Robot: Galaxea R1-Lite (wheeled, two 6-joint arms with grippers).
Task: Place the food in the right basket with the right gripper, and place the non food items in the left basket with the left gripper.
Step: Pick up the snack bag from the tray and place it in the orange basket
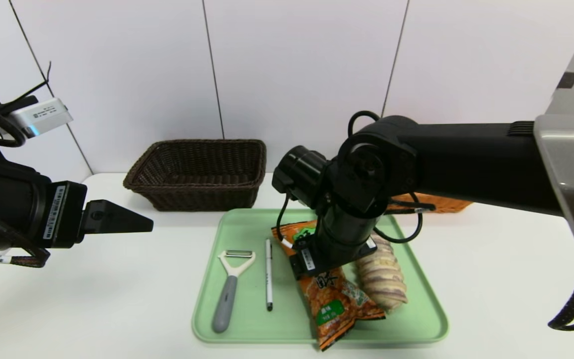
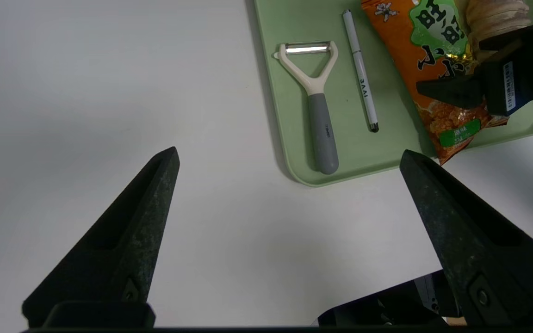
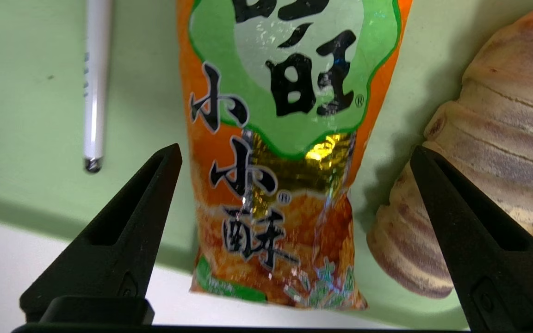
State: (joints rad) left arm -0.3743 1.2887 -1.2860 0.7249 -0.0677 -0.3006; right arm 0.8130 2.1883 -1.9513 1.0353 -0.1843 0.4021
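My left jaws [image 2: 289, 159] hang wide apart and hold nothing, off to the left over bare white worktop [image 1: 92, 299], well clear of the tray [image 1: 247, 229]. In the head view only one dark finger shows; the other is hidden behind it.

Behind, against the wall, sits the dark basket [image 1: 197, 172], and I can see nothing in it.

On the green tray, from the left: the peeler [image 1: 229, 286] lies flat with its blade end toward the wall, and the pen [image 1: 268, 279] lies just beside it, apart from it. Next comes the snack bag [image 1: 339, 306], its near end hanging over the tray's front rim. Its upper part is hidden under my right wrist in the head view. The bread [image 1: 381, 281] lies alongside the bag on the right; whether the two touch I cannot tell, and its far end is covered by my arm.

My right jaws [image 3: 294, 155] point steeply down over the bag, spread wide and empty, one finger toward the pen side and one over the bread's side. From the head view the fingers themselves are hidden below the wrist.

The tan basket [image 1: 446, 203] is mostly blocked by my right arm; only a strip of its rim shows behind the tray. I see no puzzle cube anywhere.
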